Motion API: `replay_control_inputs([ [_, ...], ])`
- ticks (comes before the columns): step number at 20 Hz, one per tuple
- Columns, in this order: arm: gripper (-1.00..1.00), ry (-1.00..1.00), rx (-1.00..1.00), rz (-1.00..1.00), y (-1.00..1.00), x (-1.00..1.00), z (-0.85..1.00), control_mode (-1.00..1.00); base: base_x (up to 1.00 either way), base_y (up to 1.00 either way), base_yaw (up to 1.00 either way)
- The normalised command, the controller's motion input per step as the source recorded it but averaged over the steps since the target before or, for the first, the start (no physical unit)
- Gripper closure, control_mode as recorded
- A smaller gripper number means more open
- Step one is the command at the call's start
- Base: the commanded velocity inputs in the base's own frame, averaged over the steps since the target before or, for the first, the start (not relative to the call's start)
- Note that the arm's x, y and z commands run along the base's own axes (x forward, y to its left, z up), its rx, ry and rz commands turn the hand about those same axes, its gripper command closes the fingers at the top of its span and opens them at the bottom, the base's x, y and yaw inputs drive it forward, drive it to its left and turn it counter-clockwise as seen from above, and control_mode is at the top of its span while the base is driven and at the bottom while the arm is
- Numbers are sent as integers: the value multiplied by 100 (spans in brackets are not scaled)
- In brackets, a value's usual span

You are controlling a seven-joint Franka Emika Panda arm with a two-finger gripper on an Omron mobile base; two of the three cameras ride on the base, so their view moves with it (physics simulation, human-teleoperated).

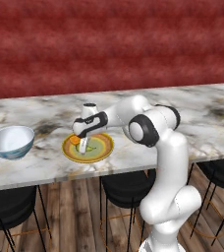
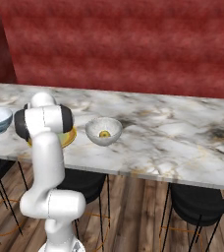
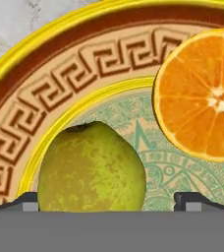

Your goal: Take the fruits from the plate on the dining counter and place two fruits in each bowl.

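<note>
The white robot arm reaches down over the flat round plate with the yellow-orange patterned rim, which sits on the long white-grey marble counter. The two-finger gripper hangs low over the plate, just left of the plate's middle in the left base view.

In the hand view, the gripper is spread wide, with one dark tip on each side of the yellow-green pear-like fruit. The tips are not pressing on it, so the hand is not holding anything. The pear lies on the pale green middle of the plate. The orange fruit, cut so its round slice face shows, lies on the plate near the pear, at about 2 o'clock from it, and the two do not touch.

The white bowl with the light blue outside stands on the counter at 9 o'clock from the plate, a little apart. In the right base view, the speckled grey-white bowl stands at 3 o'clock from the plate, with something small, yellow and brown inside it.
</note>
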Motion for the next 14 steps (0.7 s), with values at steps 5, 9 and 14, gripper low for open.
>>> replay_control_inputs([
  [5, -100, 4, 0, 11, 9, 13, -7, -100, 0, 0, 0],
  [9, 100, 25, 0, 6, 17, -6, -50, -100, 0, 0, 0],
  [14, 100, -3, 0, 1, -13, -13, 1, -100, 0, 0, 0],
])
